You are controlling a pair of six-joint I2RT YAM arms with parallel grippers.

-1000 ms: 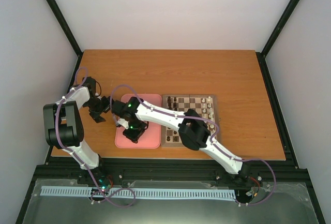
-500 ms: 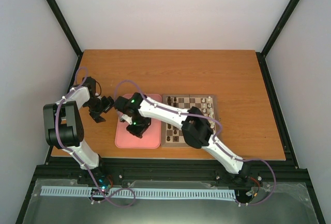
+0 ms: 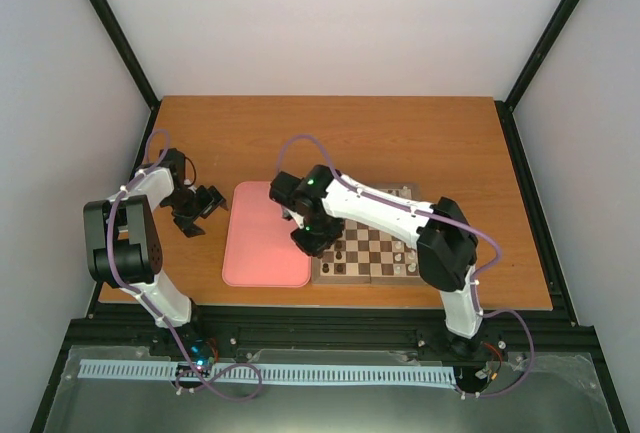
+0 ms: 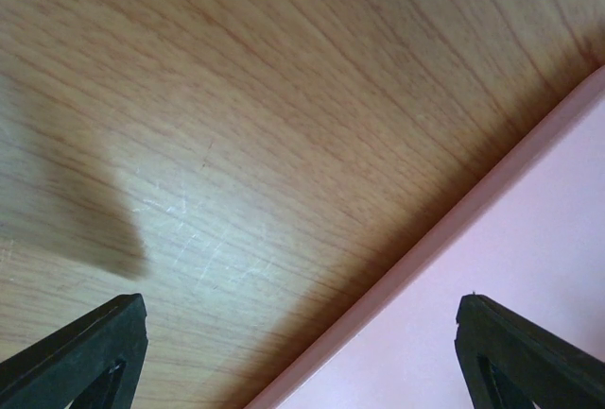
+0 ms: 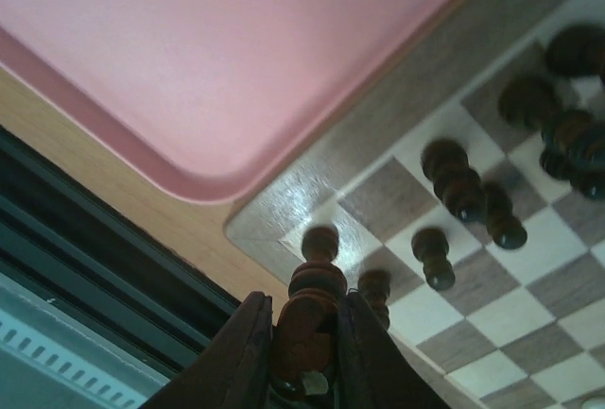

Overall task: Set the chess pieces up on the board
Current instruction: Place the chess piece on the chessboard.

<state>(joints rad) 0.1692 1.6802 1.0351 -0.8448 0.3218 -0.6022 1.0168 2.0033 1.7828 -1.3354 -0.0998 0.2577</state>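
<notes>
My right gripper (image 5: 304,313) is shut on a dark brown chess piece (image 5: 314,307), which hangs over the near-left corner of the board (image 5: 378,116). In the top view the right gripper (image 3: 310,238) sits at the left edge of the board (image 3: 368,279). Several dark pieces (image 5: 456,179) stand on the squares close by, one small one (image 5: 431,254) right beside the held piece. My left gripper (image 3: 205,203) is open and holds nothing. Its fingers (image 4: 95,352) straddle the wooden table and the pink tray's edge (image 4: 473,211).
The pink tray (image 3: 265,233) lies just left of the board, with nothing showing on it. Cream-white pieces (image 3: 405,215) stand along the board's right side. The table's black front edge (image 5: 85,239) runs close below the board corner.
My right arm has swung from over the pink tray to the right, to the board's left edge, carrying the dark piece. The left arm has stayed where it was.
</notes>
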